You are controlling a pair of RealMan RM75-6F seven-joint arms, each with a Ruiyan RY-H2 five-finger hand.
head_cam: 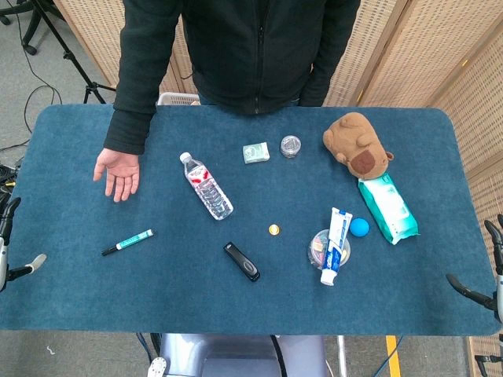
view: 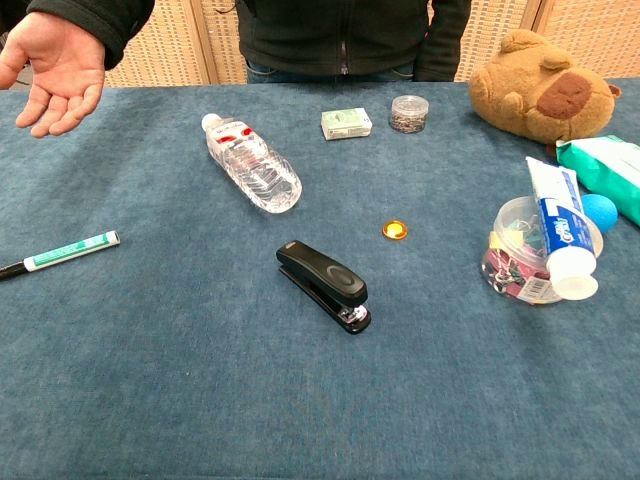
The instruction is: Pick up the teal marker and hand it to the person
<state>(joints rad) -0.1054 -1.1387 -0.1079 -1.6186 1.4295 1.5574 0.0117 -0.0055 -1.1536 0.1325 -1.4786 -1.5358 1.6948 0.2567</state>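
Note:
The teal marker (head_cam: 127,242) (view: 60,253) lies flat on the blue table (head_cam: 94,306), left of centre, black tip pointing to the left edge. The person's open palm (head_cam: 118,173) (view: 55,70) rests face up just behind it. My left hand (head_cam: 11,250) hangs at the table's left edge, well to the left of the marker, fingers apart and holding nothing. My right hand (head_cam: 481,284) sits at the far right edge, fingers spread and empty. Neither hand shows in the chest view.
A water bottle (head_cam: 207,187), black stapler (head_cam: 242,261), yellow cap (head_cam: 273,229), toothpaste tube (head_cam: 335,245) on a clip jar, blue ball (head_cam: 359,227), wipes pack (head_cam: 387,207), plush toy (head_cam: 357,144), small box (head_cam: 255,152) and small jar (head_cam: 291,146) fill the middle and right.

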